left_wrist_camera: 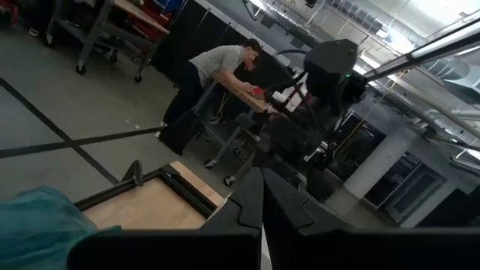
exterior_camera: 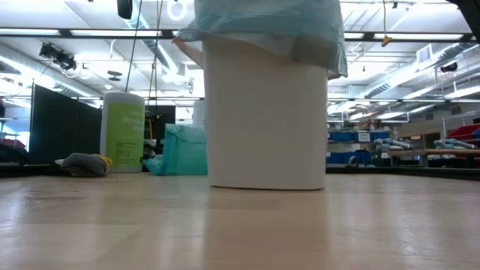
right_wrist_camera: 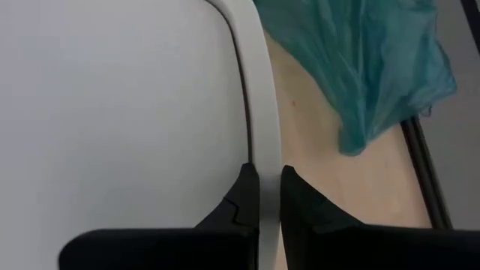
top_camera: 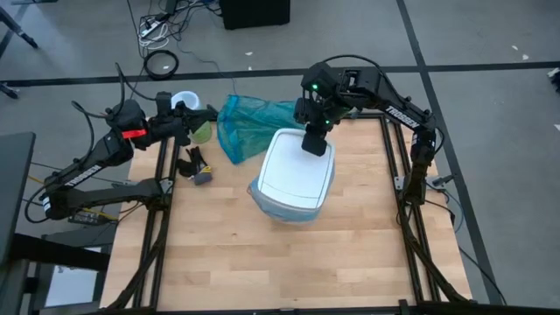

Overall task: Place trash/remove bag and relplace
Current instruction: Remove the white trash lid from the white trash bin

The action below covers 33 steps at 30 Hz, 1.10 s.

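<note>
A white bin stands upright mid-table with the light-blue bag draped over its rim. The white lid lies over its top. My right gripper reaches down from the far side, shut on the lid's far edge. My left gripper hangs shut and holding nothing above the table's far left corner. A grey glove-like item with a yellow cuff and a small black item lie on the table's left part. My right gripper pinches the lid's white rim strip between its two fingers, at the lid's far edge. The fingers slant down from the far side and lie along the rim. Whether the lid is lifted off the bin, I cannot tell.
A darker teal plastic bag lies crumpled on the table's far side, left of the bin. A green wipes canister stands at the far left. A person leans on a bench in the room beyond.
</note>
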Tool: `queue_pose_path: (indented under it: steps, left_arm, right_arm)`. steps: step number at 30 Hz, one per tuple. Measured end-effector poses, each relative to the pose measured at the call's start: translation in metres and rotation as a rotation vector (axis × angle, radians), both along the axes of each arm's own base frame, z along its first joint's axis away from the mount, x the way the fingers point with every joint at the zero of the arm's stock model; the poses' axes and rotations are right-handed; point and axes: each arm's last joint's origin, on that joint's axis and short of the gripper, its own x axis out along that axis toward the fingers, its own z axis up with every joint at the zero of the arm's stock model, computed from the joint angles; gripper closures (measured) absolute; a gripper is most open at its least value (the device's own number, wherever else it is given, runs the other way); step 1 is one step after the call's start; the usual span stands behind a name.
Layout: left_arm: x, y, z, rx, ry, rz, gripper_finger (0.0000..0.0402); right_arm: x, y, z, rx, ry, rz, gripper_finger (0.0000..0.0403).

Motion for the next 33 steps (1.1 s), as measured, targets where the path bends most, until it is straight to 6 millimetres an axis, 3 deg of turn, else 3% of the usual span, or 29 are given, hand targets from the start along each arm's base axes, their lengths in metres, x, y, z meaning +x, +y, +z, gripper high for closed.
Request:
queue_pose_path:
  steps: [13,21,26,33]
  left_arm:
    - [0.031,0.017,-0.017,-0.019,0.125,-0.015,0.0393]
    - [0.072,0.031,-0.044,-0.047,0.259,-0.177,0.0393]
    - [0.093,0.023,-0.053,0.000,0.228,-0.306,0.0394]
    - [0.098,0.019,-0.101,-0.106,0.263,-0.264,0.0394]
  right_arm:
    - [-0.004,-0.003,0.010,-0.040,-0.069,0.005,0.0385]
    - [-0.010,-0.018,0.012,-0.062,-0.073,-0.025,0.0385]
    - [-0.016,-0.033,0.012,-0.106,-0.054,-0.064,0.0385]
    - [-0.027,-0.054,0.012,-0.144,-0.036,-0.093,0.0385]
